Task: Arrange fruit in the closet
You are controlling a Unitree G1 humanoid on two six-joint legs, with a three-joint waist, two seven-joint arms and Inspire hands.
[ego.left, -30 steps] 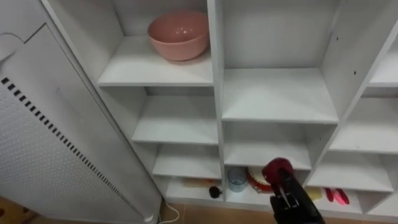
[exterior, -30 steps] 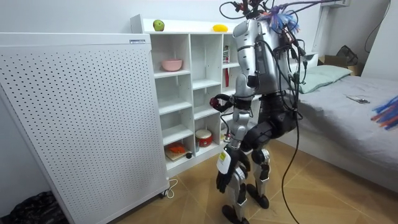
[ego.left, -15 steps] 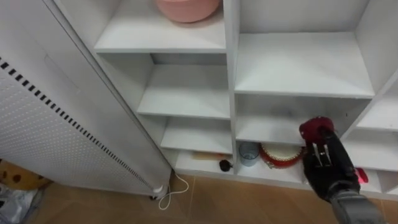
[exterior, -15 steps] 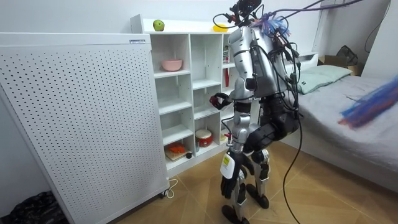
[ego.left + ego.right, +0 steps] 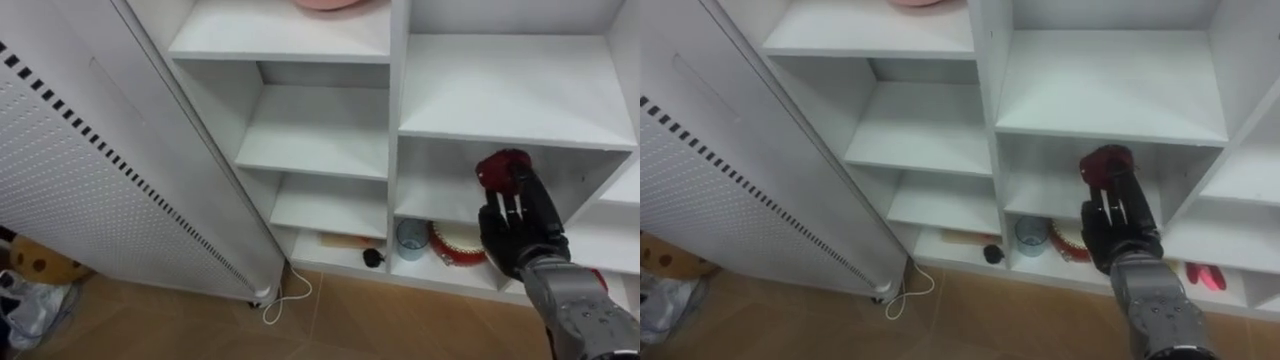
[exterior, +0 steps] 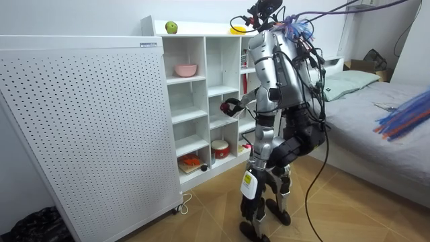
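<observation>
You had the right hand point(image 5: 520, 235) clamped round a dark red fruit point(image 5: 498, 168), held up before the closet point(image 5: 393, 120), at its middle column's lower shelf opening. A blue cup point(image 5: 410, 235) and a red container point(image 5: 455, 246) sat on the bottom shelf below.

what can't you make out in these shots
Red fruit: left eye view, right hand covers part, kind unclear.
Pink bowl: left eye view, cut by the top edge.
Red container: same view, partly behind that hand.
Yellow thing on closet top: room view, too small.
</observation>
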